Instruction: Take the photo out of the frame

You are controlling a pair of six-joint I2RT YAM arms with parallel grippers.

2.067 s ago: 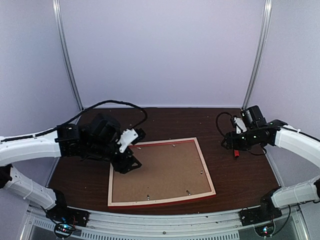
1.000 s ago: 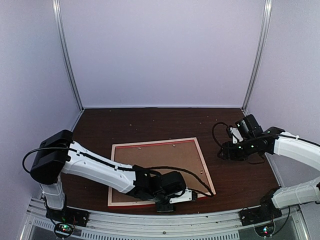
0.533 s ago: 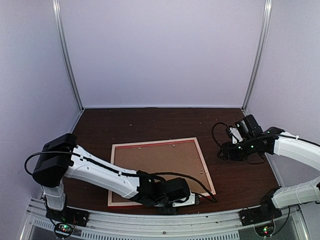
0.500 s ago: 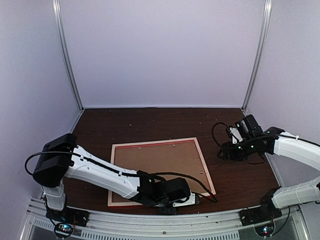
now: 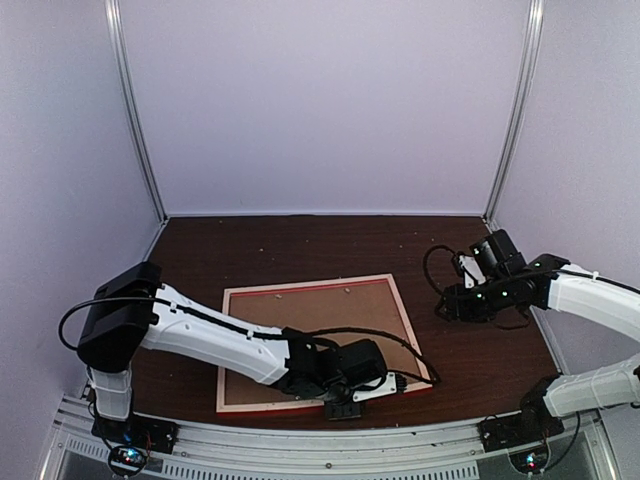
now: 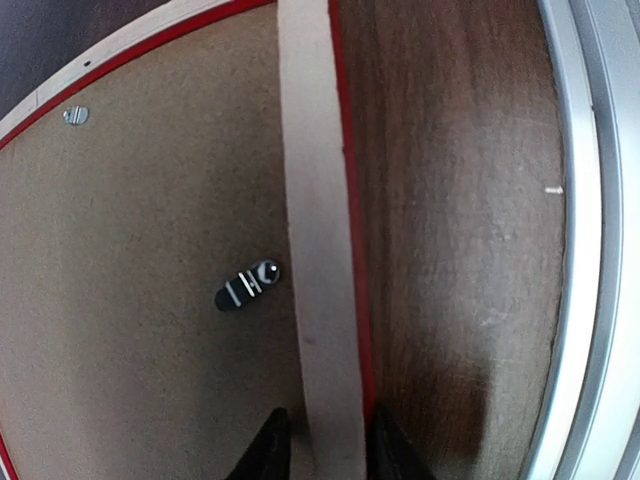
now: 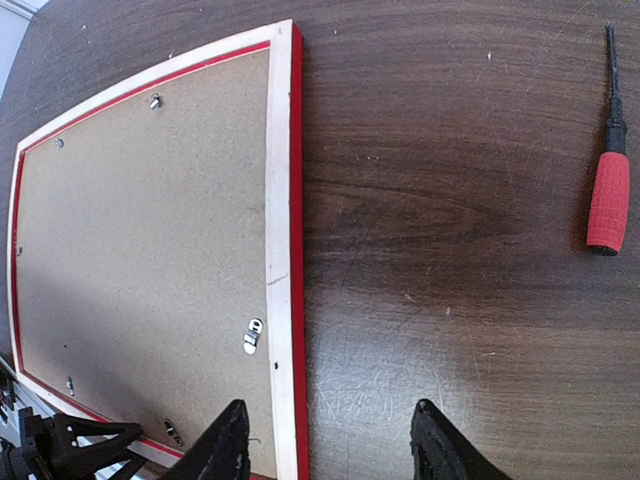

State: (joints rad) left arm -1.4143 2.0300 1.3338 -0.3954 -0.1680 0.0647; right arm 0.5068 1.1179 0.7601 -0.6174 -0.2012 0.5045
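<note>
The frame point(image 5: 310, 286) lies face down on the tabletop point(image 5: 300, 245), with its brown backing board point(image 5: 320, 310) facing up. The left fingers point(image 6: 268, 452) straddle the pale rim at the near edge, one tip over the board and one outside, both close against it. Whether they pinch it cannot be told. The right fingers point(image 7: 228, 445) hang spread wide and empty beside the frame's right edge, well apart from a red-handled screwdriver point(image 7: 607, 200).

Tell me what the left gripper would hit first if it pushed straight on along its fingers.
Most likely the near rail of the frame: the left gripper straddles it, one finger over the backing board, the other over the table. Remaining gap unclear.
</note>
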